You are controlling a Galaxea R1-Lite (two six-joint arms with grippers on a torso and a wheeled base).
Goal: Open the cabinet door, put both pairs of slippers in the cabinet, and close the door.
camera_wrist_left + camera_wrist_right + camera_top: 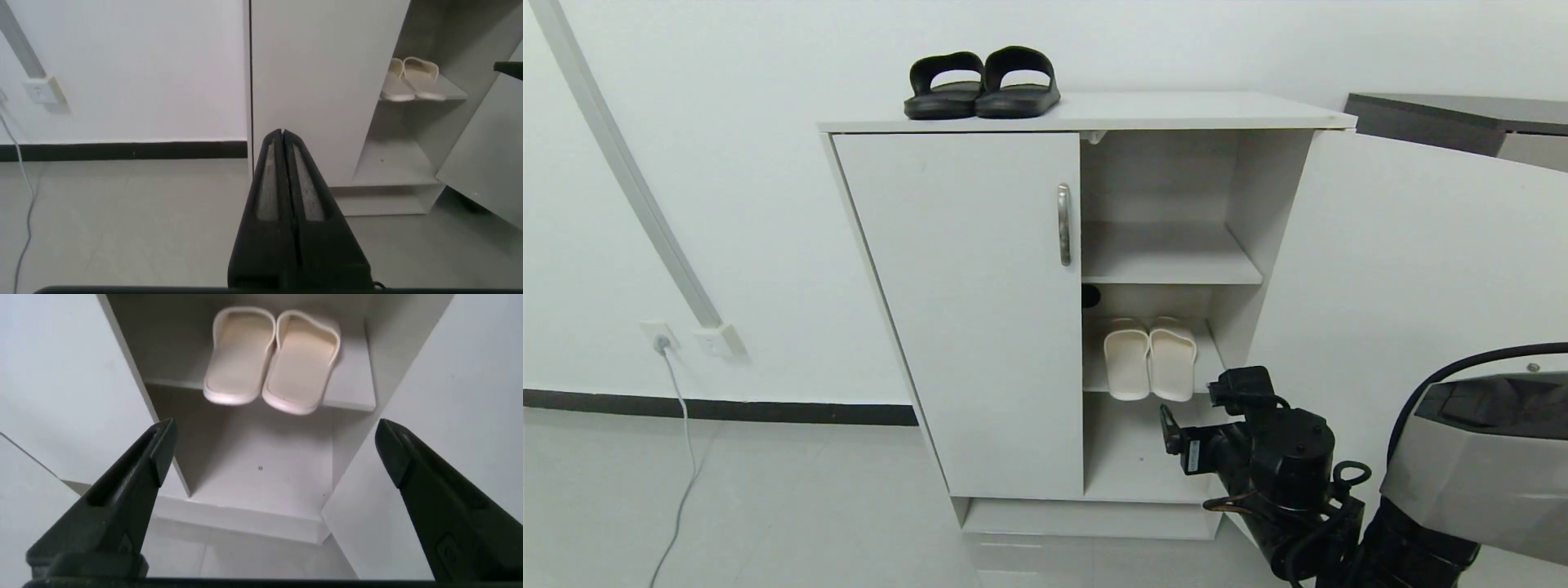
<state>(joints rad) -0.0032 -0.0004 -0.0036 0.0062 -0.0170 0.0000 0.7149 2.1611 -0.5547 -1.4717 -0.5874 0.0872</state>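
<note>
White slippers [1150, 358] are in the cabinet [1176, 110], side by side on the middle shelf [1213, 359] of the right compartment, heels pointing out toward the front. The right wrist view has them too [274, 355], both soles flat on the shelf and touching each other along the inner edge. The black slippers [982, 83] are up on the cabinet top, around 11 o'clock from the white pair, also snug against each other and sitting over the left door [968, 318].

That left door is closed, with its metal handle [1063, 224] upright along the inner edge. The right door [1405, 269] is swung wide open out at 3 o'clock. There's another shelf [1168, 253] above the white pair and the bottom shelf [1127, 457] below.

The right hand [1205, 408] hangs just in front of the open compartment, at about 5 o'clock from the white slippers, with fingers [131, 482] spread wide and nothing between them. The left hand [282, 139] has its fingers [270, 188] pressed together on nothing and faces the closed door from low down, with the white pair [413, 77] off at 1 o'clock.

Further out, at 9 o'clock from the cabinet, there's a wall socket [658, 336] with a cable [682, 441] trailing onto the floor [768, 506].
</note>
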